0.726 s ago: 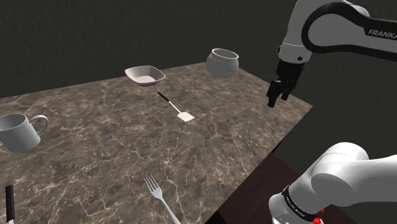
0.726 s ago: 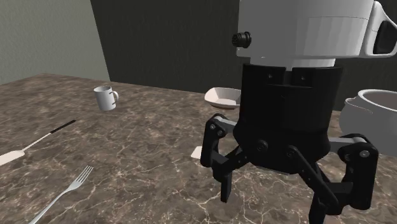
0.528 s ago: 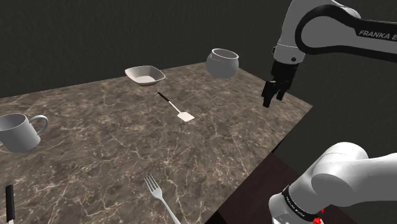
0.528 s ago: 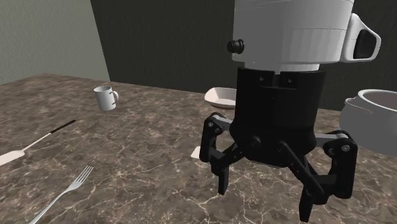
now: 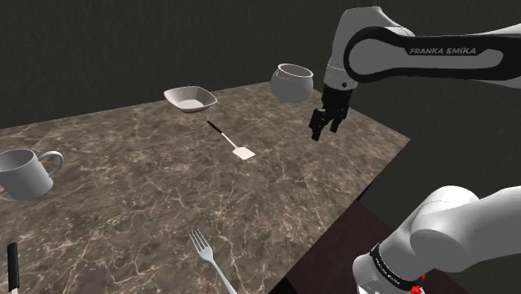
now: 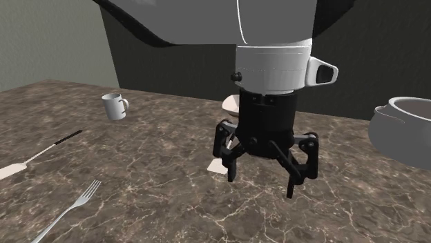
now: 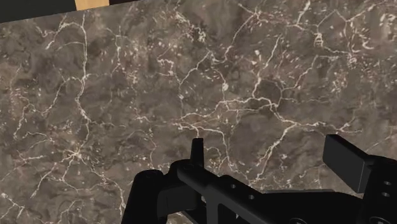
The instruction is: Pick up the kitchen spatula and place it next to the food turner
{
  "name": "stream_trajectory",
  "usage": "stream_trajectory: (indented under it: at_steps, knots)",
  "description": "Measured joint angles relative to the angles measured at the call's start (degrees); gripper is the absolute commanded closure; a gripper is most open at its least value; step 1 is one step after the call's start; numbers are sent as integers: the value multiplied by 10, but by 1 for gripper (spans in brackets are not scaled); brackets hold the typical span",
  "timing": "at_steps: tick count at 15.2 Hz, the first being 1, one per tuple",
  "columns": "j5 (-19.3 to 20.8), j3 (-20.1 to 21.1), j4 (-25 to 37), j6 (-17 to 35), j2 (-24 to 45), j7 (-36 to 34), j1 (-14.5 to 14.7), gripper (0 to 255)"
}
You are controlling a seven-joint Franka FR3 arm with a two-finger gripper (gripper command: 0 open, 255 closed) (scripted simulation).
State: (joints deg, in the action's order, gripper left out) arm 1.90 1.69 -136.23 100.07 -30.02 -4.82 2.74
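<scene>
A short spatula [image 5: 232, 142] with a black handle and a white square blade lies mid-table in the shoulder view. In the second exterior view its blade [image 6: 215, 166] peeks out behind my gripper. A second, longer turner with a black handle [image 5: 11, 263] lies at the shoulder view's lower left. Part of its white blade and its whole dark handle [image 6: 40, 156] are seen in the second exterior view. My gripper [image 5: 322, 130] [image 6: 261, 183] [image 7: 270, 156] hangs open above the marble table [image 5: 167, 192], to the shoulder view's right of the short spatula, holding nothing.
A fork [image 5: 209, 257] [image 6: 69, 210] lies near the front edge. A white mug [image 5: 25, 173] [image 6: 114, 105] stands at the shoulder view's left. A square bowl [image 5: 190, 99] and a round pot [image 5: 292, 83] [image 6: 404, 128] sit at the back. The table's corner is right of the gripper.
The gripper has swung toward the shoulder view's left, from near the table's corner to over the tabletop, closer to the short spatula. Its fingers stay open.
</scene>
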Motion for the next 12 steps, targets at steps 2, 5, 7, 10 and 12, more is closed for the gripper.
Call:
stream_trajectory:
  at_steps: [2,5,7,10,12]
  knots:
    - [-2,3,16,33,42,-2,2,0]
    - [-8,14,41,78,102,-14,9,0]
    - [-10,22,63,102,140,-24,14,0]
    - [-10,28,92,136,193,-31,17,0]
    - [-9,34,126,152,237,-39,22,0]
